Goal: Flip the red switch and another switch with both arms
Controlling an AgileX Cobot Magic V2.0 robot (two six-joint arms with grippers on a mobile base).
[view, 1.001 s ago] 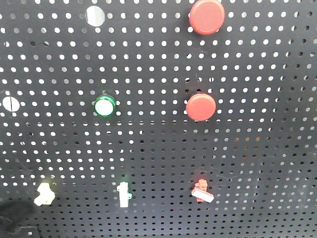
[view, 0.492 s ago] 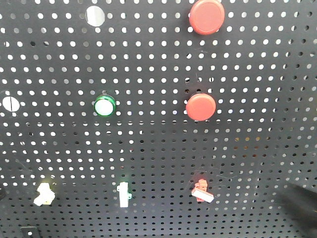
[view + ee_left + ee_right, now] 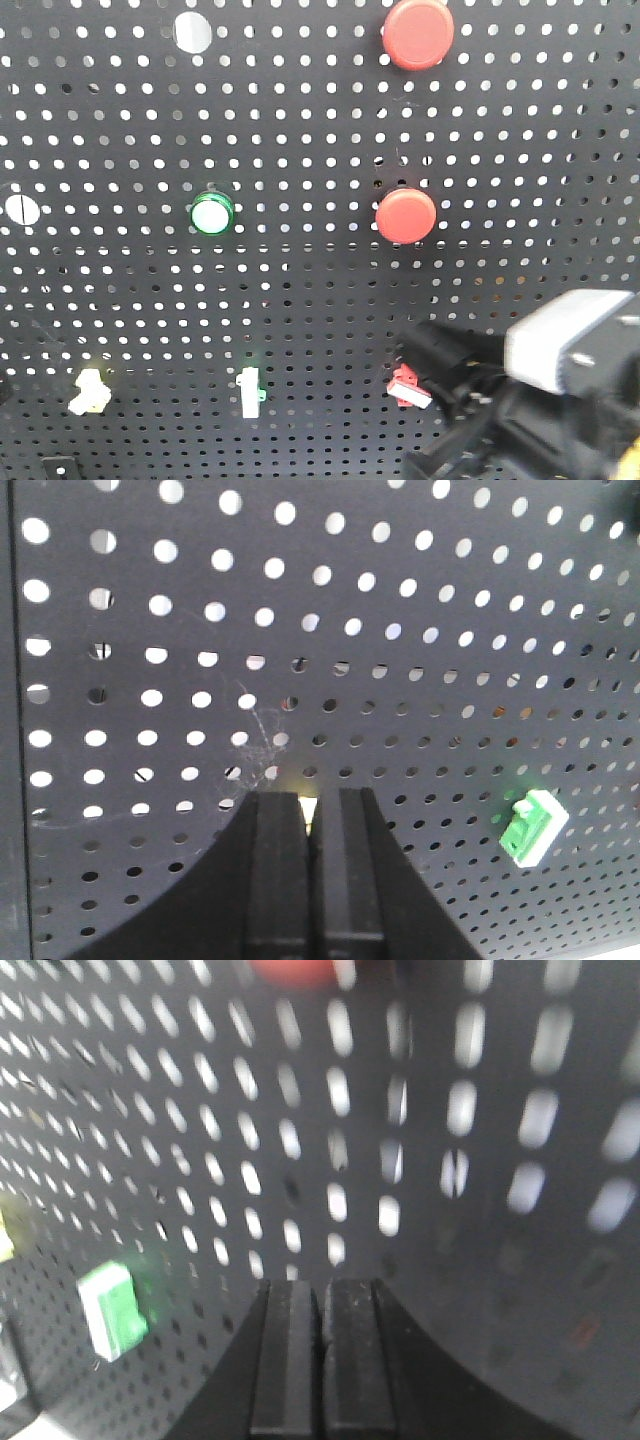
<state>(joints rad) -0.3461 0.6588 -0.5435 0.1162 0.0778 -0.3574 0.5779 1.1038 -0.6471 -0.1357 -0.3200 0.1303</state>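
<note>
1. a black pegboard [image 3: 300, 300] fills the front view, and everything is mounted on it.
2. the red switch [image 3: 406, 384] sits in the lower row, right of centre. its white lever tilts down to the right.
3. the yellow switch [image 3: 88, 391] is in the same row, far left, well apart from the red one. nothing touches it in the front view.
4. a white lever with a green base [image 3: 250, 391] stands between those two switches. it also shows as a green block in both wrist views.
5. two big red buttons [image 3: 417, 33] sit above the red switch, one at the top edge and one mid-board. a green button [image 3: 212, 214] is mid-board on the left.
6. the right arm [image 3: 540, 430] enters from the lower right, with a light grey box [image 3: 565, 345] on it. its black front end is just beside the red switch, up and to its right. cannot tell if they touch.
7. right gripper [image 3: 320, 1295]: fingers pressed together with nothing between them, pegboard blurred behind.
8. left gripper [image 3: 320, 805]: fingers together, holding nothing. a pale yellow bit shows just behind the tips.
</note>
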